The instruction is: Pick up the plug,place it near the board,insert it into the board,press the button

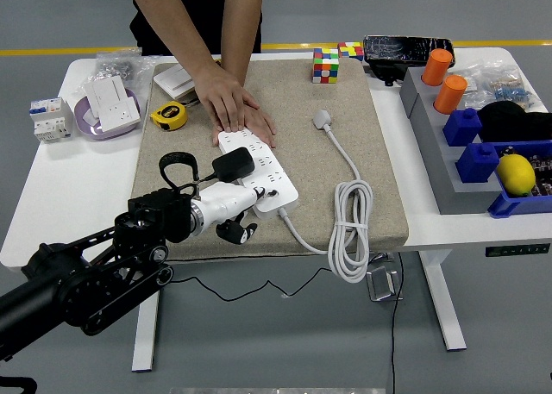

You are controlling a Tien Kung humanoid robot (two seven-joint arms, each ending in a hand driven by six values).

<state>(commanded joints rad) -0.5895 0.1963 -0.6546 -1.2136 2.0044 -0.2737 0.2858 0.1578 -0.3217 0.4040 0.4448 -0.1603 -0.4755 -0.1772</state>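
1. Risk: the black plug (233, 163) may jam or tip if its pins miss the slots of the white power strip (257, 171), because I cannot see the pins from this view
2. Risk: the power strip could slide on the beige mat (285, 101); a person's hand (231, 103) presses its far end flat, which counters this
3. Pose: my left arm reaches in from the lower left, and my left robot hand (226, 203) is off the plug, a fingertip at the strip's near end
4. Location: the plug sits at the middle of the strip, on its left side, seemingly touching it
5. My right arm is not visible
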